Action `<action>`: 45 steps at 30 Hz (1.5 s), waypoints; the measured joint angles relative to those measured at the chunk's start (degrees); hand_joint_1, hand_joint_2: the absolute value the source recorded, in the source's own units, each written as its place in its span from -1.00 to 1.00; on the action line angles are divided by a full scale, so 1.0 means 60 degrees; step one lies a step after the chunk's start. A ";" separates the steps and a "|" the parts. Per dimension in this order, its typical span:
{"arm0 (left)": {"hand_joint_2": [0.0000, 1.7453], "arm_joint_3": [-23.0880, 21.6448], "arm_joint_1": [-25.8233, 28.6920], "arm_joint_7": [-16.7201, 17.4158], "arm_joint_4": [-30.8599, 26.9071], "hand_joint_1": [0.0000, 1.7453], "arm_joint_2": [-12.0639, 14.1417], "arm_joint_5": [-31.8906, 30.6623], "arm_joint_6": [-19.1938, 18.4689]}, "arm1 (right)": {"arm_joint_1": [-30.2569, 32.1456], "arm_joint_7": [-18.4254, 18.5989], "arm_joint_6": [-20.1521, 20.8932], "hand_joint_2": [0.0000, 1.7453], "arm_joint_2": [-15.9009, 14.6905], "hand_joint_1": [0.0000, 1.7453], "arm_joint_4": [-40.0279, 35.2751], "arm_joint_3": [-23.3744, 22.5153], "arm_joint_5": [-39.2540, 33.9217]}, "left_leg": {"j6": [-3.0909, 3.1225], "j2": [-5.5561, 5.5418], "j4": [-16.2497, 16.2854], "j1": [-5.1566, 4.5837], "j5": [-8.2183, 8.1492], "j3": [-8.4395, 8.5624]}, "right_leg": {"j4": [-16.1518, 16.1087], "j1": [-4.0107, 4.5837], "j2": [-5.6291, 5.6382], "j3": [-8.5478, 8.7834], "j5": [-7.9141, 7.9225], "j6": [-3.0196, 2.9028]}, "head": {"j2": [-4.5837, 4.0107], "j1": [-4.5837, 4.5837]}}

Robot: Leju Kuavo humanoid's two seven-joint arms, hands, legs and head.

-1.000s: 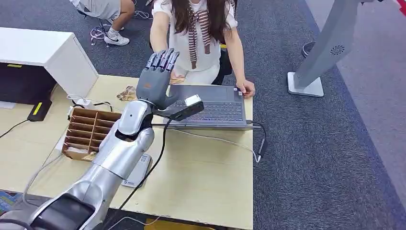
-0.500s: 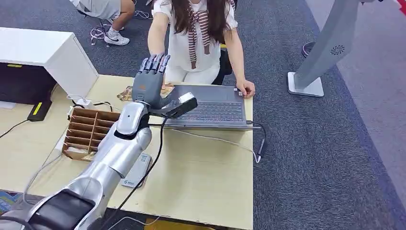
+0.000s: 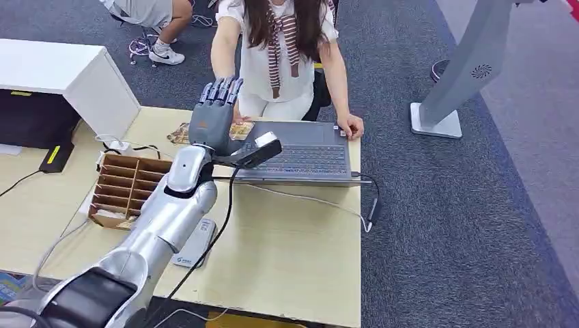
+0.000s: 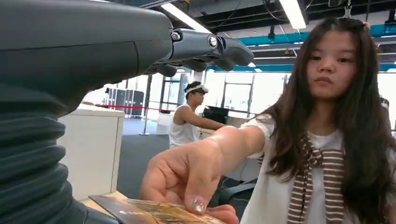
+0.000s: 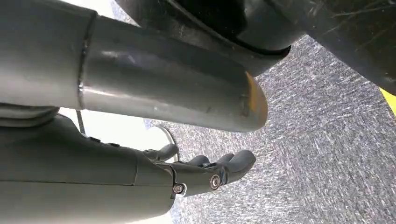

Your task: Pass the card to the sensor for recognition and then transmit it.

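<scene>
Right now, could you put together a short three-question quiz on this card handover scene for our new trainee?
1. True or false: the person's hand is touching the card.
2. Where does the left hand hover? A) over the wooden divider box B) above the table's far edge beside the laptop C) over the carpet
3. Fill in: the flat grey sensor lies on the table near the robot's ____ arm.

Key
1. True: the fingertips press on the card in the left wrist view.
2. B
3. left
</scene>
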 joint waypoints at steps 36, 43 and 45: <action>1.00 0.0146 -0.0069 -0.0534 0.0335 1.00 -0.0535 0.0277 0.0793 | -0.0010 -0.0219 0.0241 -1.00 0.0004 -1.00 0.0004 0.0270 0.0178 | 0.0000 -0.0001 0.0000 -0.0001 0.0000 -0.0001 | 0.0000 -0.0001 -0.0002 0.0000 0.0000 0.0000 | -0.0004 0.0000; 1.00 0.0146 0.0282 -0.1046 -0.0386 1.00 -0.0590 0.0503 0.1173 | -0.0008 -0.0219 0.0223 -1.00 0.0015 -1.00 0.0000 0.0281 0.0178 | 0.0000 -0.0001 0.0000 -0.0001 0.0000 -0.0001 | 0.0000 0.0000 -0.0002 0.0000 0.0000 0.0000 | 0.0000 -0.0004; 1.00 0.0146 0.0400 -0.1141 -0.0594 1.00 -0.0586 0.0565 0.1239 | -0.0005 -0.0219 0.0204 -1.00 0.0015 -1.00 0.0004 0.0281 0.0167 | 0.0000 -0.0001 0.0000 -0.0001 0.0000 -0.0002 | 0.0000 0.0000 -0.0001 0.0001 0.0000 0.0000 | 0.0000 -0.0004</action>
